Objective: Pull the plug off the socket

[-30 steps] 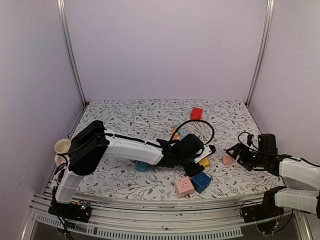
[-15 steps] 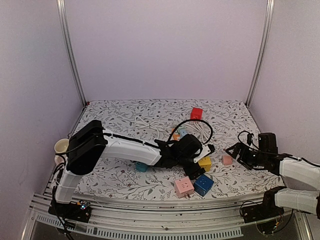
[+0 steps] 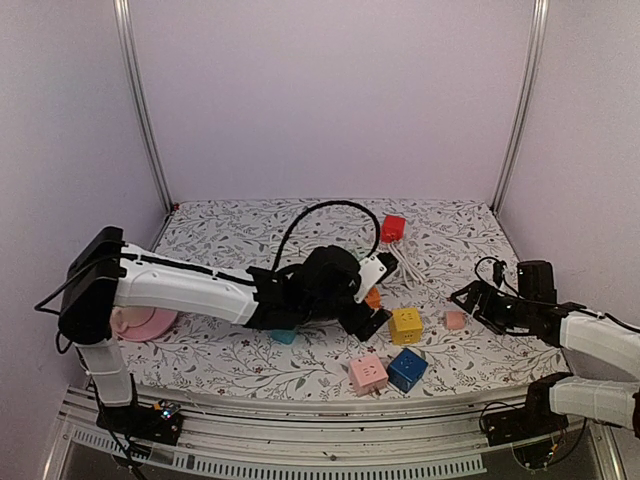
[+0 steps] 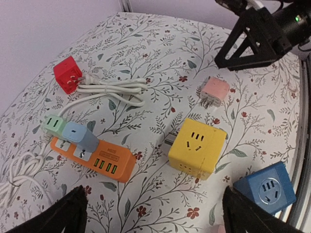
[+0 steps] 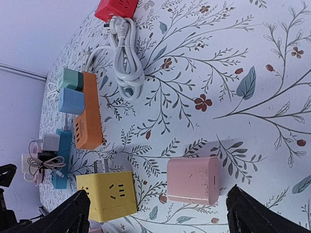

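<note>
The long orange plastic power strip [image 4: 99,159] lies flat on the flowery surface [image 4: 155,43], about in the middle. Two small square plugs are stuck in one end of it, side by side: a light blue plug [image 4: 80,137] and a light green plug [image 4: 53,124]. My left pincer [image 4: 163,216] hangs over the surface close to the strip. Its two black fingers are spread wide apart, and it holds nothing and touches no plug. Just beside the strip sits a yellow cube socket [image 4: 197,147]. Near that one is a dark blue cube socket [image 4: 265,187], and a pink cube socket [image 3: 368,374] sits just beside the blue one. A small pink plug block [image 4: 215,91] lies a bit past the yellow cube. A red cube socket [image 4: 68,74] sits further back, with a bundled white cord [image 4: 114,87] right beside it. My right pincer [image 5: 160,218] is over on the right side, near the small pink block. Its fingers are spread wide too, and it holds nothing.
</note>
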